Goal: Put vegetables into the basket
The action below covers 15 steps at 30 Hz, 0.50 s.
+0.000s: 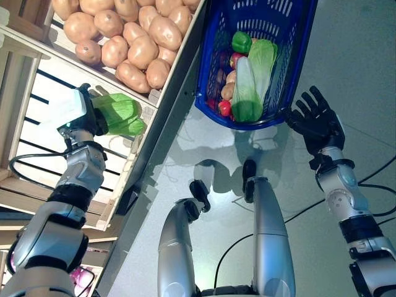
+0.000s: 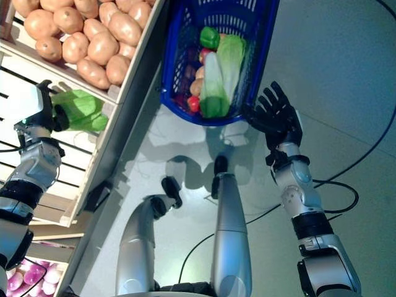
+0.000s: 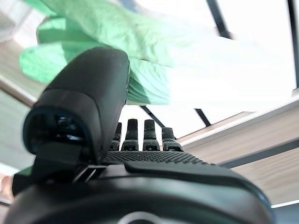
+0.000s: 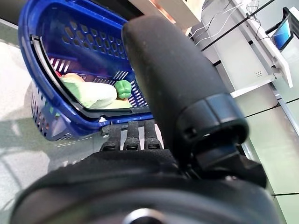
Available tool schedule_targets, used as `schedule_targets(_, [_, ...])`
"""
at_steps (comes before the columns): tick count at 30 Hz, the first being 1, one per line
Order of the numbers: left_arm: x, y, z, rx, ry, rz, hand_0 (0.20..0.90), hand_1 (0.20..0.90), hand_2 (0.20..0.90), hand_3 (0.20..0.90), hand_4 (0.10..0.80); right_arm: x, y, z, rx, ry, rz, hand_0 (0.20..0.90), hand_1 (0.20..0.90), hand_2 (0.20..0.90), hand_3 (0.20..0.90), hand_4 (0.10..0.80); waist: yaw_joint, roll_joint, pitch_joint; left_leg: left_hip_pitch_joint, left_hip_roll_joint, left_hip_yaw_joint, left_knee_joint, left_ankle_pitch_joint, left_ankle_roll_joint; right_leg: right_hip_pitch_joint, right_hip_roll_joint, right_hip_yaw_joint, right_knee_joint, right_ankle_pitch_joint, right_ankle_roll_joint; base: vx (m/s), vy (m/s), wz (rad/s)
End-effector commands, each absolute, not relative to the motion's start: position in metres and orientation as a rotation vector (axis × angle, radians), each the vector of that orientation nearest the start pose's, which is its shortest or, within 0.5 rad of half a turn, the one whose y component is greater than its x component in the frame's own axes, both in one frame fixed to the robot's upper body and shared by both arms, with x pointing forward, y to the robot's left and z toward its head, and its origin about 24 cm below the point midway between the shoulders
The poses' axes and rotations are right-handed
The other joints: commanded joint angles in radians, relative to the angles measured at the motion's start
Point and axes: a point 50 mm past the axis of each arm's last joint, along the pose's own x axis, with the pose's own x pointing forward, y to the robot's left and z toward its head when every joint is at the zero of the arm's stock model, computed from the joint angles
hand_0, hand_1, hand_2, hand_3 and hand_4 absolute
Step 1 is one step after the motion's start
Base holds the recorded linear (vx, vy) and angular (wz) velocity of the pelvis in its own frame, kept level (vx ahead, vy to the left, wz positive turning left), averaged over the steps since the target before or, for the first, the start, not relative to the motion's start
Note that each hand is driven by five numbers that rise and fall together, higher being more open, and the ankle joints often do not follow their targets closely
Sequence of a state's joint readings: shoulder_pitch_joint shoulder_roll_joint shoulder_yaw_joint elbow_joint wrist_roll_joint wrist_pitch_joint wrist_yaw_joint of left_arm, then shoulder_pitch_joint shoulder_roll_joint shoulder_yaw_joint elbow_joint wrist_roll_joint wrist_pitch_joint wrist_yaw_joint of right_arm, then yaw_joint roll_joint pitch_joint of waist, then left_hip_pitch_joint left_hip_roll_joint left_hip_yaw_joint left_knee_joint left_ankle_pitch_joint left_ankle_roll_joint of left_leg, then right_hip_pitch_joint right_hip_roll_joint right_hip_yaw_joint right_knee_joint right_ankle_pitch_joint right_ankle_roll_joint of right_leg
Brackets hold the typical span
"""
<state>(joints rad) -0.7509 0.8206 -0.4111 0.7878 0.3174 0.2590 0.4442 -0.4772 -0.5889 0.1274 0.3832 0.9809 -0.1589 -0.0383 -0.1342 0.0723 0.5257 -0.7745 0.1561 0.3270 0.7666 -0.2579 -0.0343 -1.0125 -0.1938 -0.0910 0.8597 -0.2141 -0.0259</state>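
Observation:
My left hand (image 1: 82, 119) is at the wooden stand's lower shelf, open beside a green leafy vegetable (image 1: 124, 112). In the left wrist view the thumb (image 3: 88, 93) lies across its pale green leaves (image 3: 117, 28). The blue basket (image 1: 297, 37) stands on the floor to the right of the stand. In it lie two long pale green cabbages (image 1: 247, 90), a green pepper (image 1: 241, 42), a small red vegetable (image 1: 224, 107) and a potato (image 1: 228, 91). My right hand (image 1: 317, 119) is just right of the basket's near rim, fingers straight and spread, holding nothing. The right wrist view shows the basket (image 4: 46, 112) past that hand (image 4: 140, 177).
The wooden stand (image 1: 162, 99) with its crates and slatted shelves runs along the left, its edge close to the basket. Grey floor (image 1: 359, 55) lies open to the right of the basket. A white desk (image 4: 261, 51) stands further off.

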Motion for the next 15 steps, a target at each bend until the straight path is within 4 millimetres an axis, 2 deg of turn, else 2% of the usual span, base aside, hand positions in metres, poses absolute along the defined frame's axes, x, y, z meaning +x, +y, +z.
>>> schedule_targets(1, [0.304, 0.404, 0.175, 1.274, 0.259, 0.893, 0.900, 0.900, 0.900, 0.900, 0.800, 0.324, -0.252, 0.176, 0.317, -0.414, 0.030, 0.900, 0.900, 0.900, 0.900, 0.800, -0.004, 0.041, -0.006, 0.028, -0.025, 0.009, -0.081, 0.001, 0.013, 0.151, -0.004, -0.013, -0.060, -0.072, 0.032, 0.056, -0.048, 0.00])
schedule_targets(5, [0.301, 0.399, 0.180, 1.162, 0.149, 0.910, 0.900, 0.900, 0.900, 0.900, 0.800, 0.320, -0.251, 0.169, 0.319, -0.403, 0.016, 0.900, 0.900, 0.900, 0.900, 0.800, 0.004, 0.044, -0.006, 0.064, -0.036, 0.004, -0.093, 0.002, 0.016, 0.188, -0.008, -0.017, -0.071, -0.075, 0.033, 0.066, -0.046, 0.01])
schedule_targets(8, [0.292, 0.401, 0.182, 1.074, 0.044, 0.986, 0.900, 0.900, 0.900, 0.900, 0.800, 0.316, -0.252, 0.162, 0.323, -0.392, 0.008, 0.900, 0.900, 0.900, 0.900, 0.800, 0.010, 0.043, -0.006, 0.077, -0.040, 0.005, -0.094, 0.004, 0.022, 0.198, -0.013, -0.020, -0.066, -0.078, 0.027, 0.059, -0.035, -0.01])
schedule_targets(12, [0.278, 0.396, 0.183, 0.948, -0.158, 1.081, 0.900, 0.900, 0.900, 0.900, 0.800, 0.309, -0.251, 0.143, 0.337, -0.367, -0.011, 0.900, 0.900, 0.900, 0.900, 0.800, 0.022, 0.041, -0.006, 0.123, -0.050, -0.001, -0.108, 0.002, 0.026, 0.246, -0.021, -0.031, -0.074, -0.085, 0.024, 0.055, -0.053, 0.01])
schedule_targets(15, [0.269, 0.384, 0.182, 0.845, -0.323, 1.128, 0.900, 0.900, 0.900, 0.900, 0.800, 0.303, -0.247, 0.130, 0.346, -0.344, -0.026, 0.900, 0.900, 0.900, 0.900, 0.800, 0.033, 0.035, -0.006, 0.162, -0.057, -0.015, -0.122, -0.002, 0.023, 0.294, -0.023, -0.046, -0.089, -0.093, 0.024, 0.067, -0.059, 0.11])
